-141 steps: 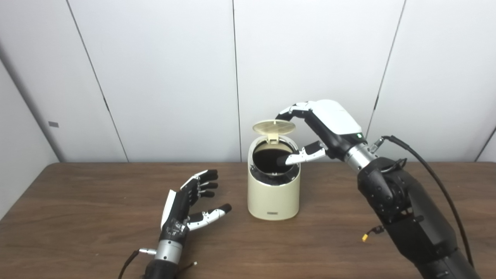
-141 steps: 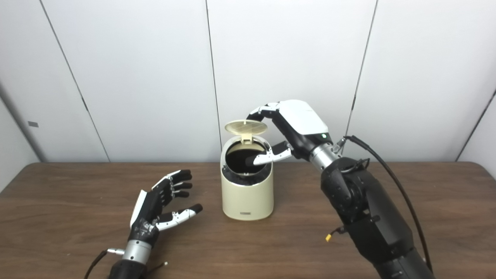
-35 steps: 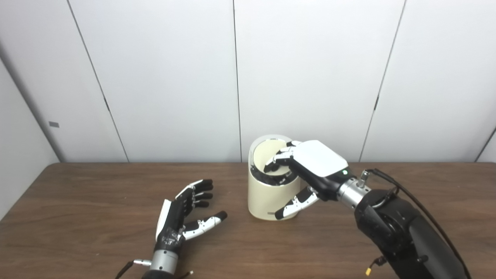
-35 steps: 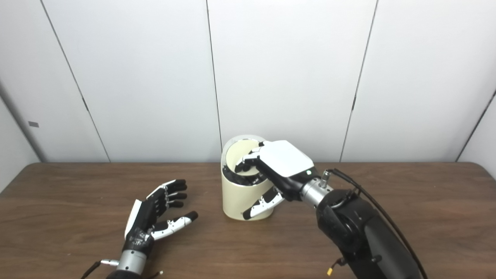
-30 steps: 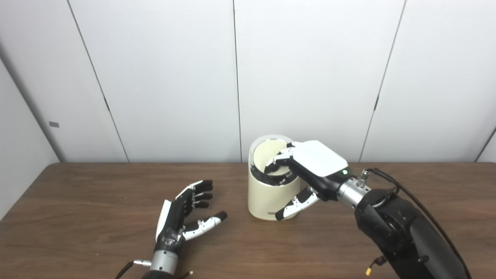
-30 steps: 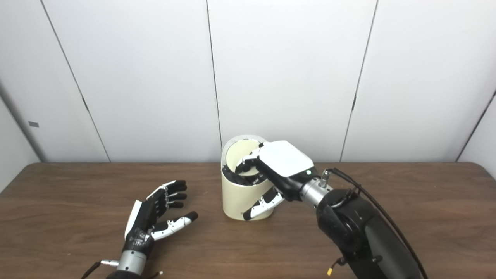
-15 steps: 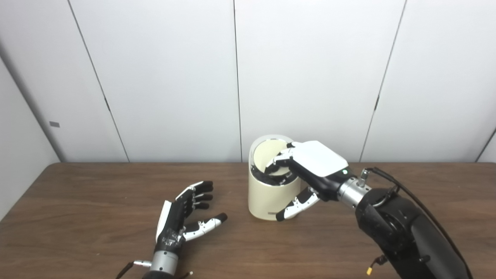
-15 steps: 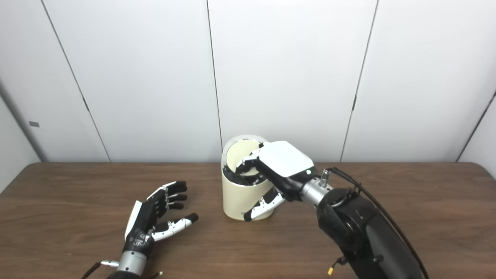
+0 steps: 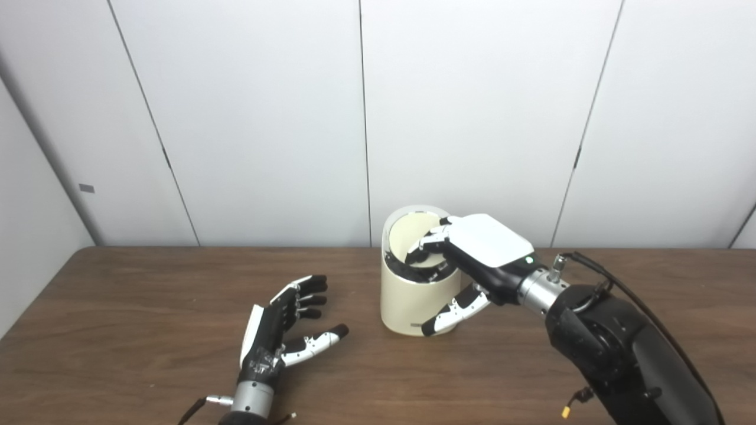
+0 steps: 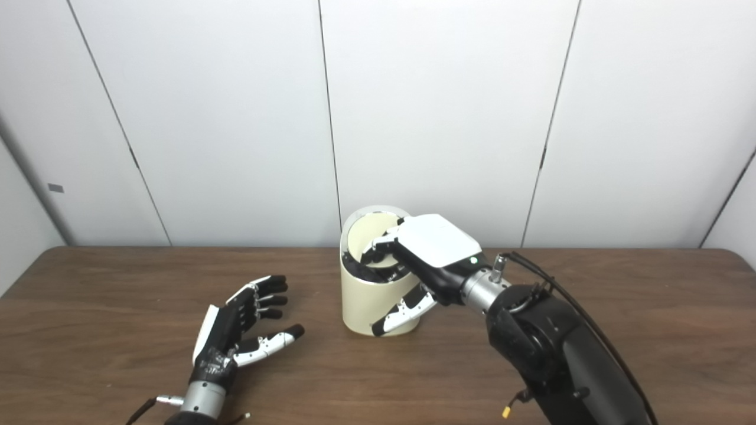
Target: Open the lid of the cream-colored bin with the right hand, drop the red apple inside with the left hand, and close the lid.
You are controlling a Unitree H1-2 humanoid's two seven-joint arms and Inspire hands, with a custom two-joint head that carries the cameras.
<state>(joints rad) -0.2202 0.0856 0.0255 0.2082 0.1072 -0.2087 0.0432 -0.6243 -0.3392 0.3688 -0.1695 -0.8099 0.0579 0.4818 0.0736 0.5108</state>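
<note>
The cream-colored bin (image 9: 406, 302) stands mid-table. Its round lid (image 9: 409, 235) is folded down into the rim, tilted, with a dark gap along the front edge. My right hand (image 9: 481, 245) lies over the top of the bin, its fingers (image 9: 426, 247) curled onto the lid and its thumb stretched down the bin's front right side; it grips nothing. Left of the bin my left hand (image 9: 277, 330) hovers low over the table, open and empty, fingers spread toward the bin. No red apple shows in either view.
The brown wooden table (image 9: 136, 307) runs the full width, backed by a white panelled wall (image 9: 254, 118). A black cable (image 9: 626, 295) loops off my right forearm. Small wires trail from my left wrist at the bottom edge.
Since 4.7 s ago the lid has gone from raised to down, with my right hand lowered onto it. Over the last second only the camera has shifted slightly; the hands hold still.
</note>
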